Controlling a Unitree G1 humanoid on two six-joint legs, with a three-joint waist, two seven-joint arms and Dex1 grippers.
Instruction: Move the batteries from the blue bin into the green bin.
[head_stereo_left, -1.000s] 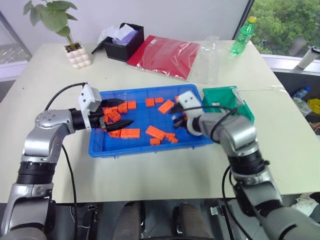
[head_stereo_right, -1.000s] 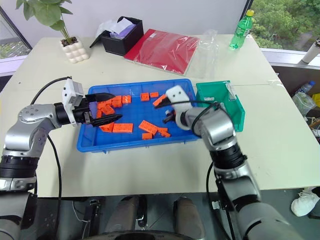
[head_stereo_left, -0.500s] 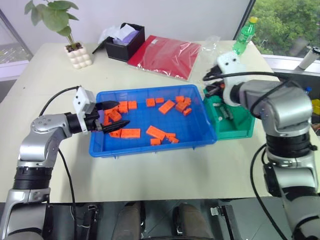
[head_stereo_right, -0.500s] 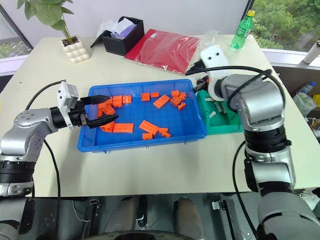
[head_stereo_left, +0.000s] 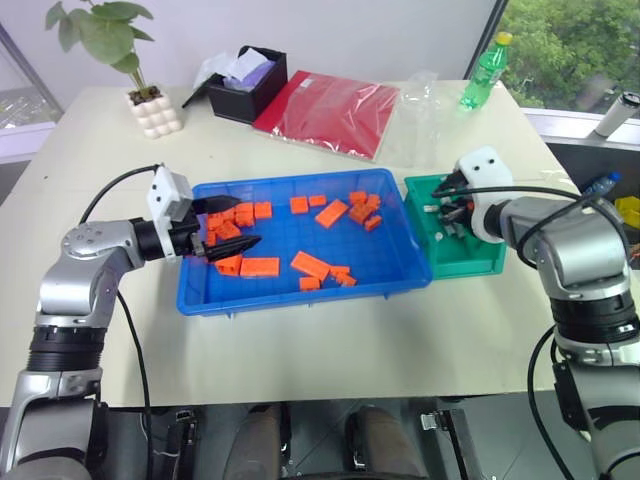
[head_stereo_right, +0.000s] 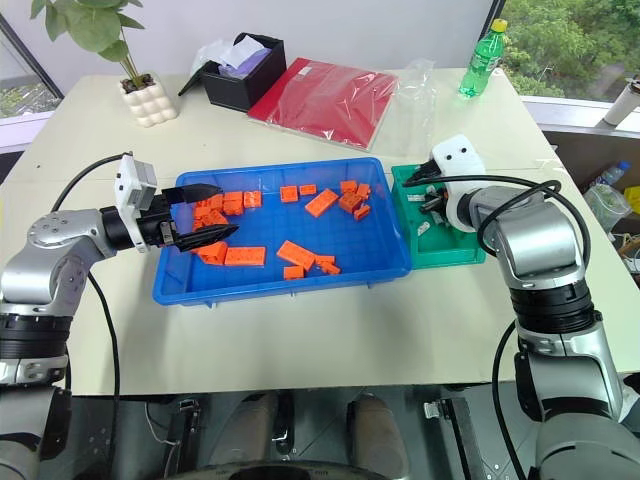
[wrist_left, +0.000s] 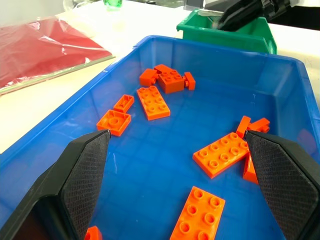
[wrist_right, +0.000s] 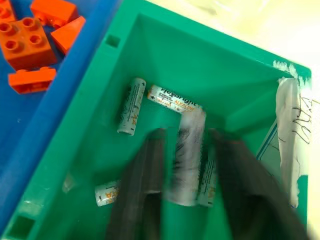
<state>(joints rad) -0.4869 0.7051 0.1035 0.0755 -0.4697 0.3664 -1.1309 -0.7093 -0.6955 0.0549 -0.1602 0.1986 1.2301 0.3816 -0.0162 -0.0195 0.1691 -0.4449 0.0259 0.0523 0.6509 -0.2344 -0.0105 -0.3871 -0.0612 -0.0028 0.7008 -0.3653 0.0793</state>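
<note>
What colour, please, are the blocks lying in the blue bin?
The blocks are orange, all one shade, seen best in the left wrist view against the blue bin.

The left arm is bent at the elbow, its forearm reaching inward across the robot's front. The left gripper (head_stereo_left: 228, 222) lies close to level, with its two black fingers (wrist_left: 82, 172) spread wide apart and nothing between them. The right arm extends forward on the robot's right side, wrist angled downward. The right gripper (wrist_right: 186, 165) points down, its fingers parted, with a blurred pale cylinder between them.
</note>
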